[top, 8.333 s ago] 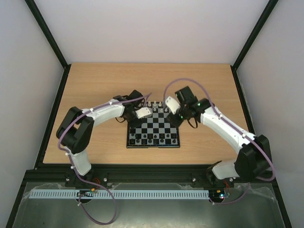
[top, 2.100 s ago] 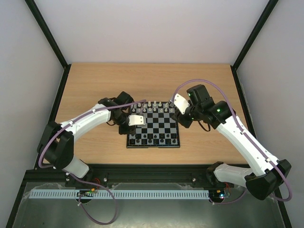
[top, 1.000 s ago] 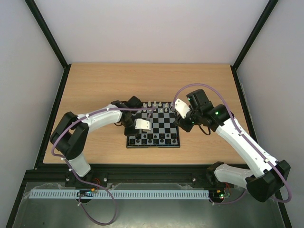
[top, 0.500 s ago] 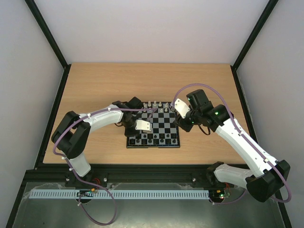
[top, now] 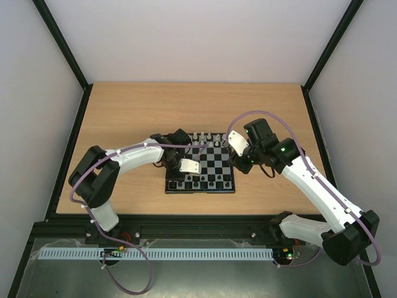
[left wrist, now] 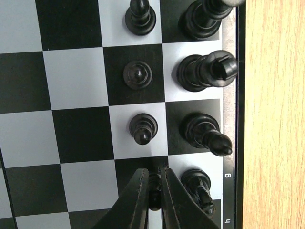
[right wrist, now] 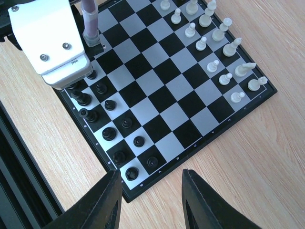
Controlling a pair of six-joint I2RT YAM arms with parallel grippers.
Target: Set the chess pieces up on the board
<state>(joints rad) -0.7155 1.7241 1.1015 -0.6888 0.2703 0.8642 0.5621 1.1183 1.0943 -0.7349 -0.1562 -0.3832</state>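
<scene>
The board (top: pixel 200 190) lies mid-table. White pieces (top: pixel 205 136) line its far rows and black pieces (top: pixel 214 180) its near rows. My left gripper (top: pixel 190 167) hangs over the near left part of the board. In the left wrist view it (left wrist: pixel 153 185) is shut on a black pawn (left wrist: pixel 154 187) over a dark square, beside a black knight (left wrist: pixel 199 183). My right gripper (right wrist: pixel 150 174) is open and empty, above the board's right edge (right wrist: pixel 190 157) and the bare wood. The right wrist view shows white pieces (right wrist: pixel 214 36) and black pieces (right wrist: pixel 108 134) in their rows.
The left arm's white wrist housing (right wrist: pixel 50 38) covers part of the black rows in the right wrist view. A black frame rail (top: pixel 68 146) borders the wooden table (top: pixel 136 112) on the left and right. The table's near edge (right wrist: pixel 24 157) is close to the board.
My left gripper has moved from the board's left edge to over the near black rows, then crept slightly right. My right gripper has drifted slightly nearer and stays open.
</scene>
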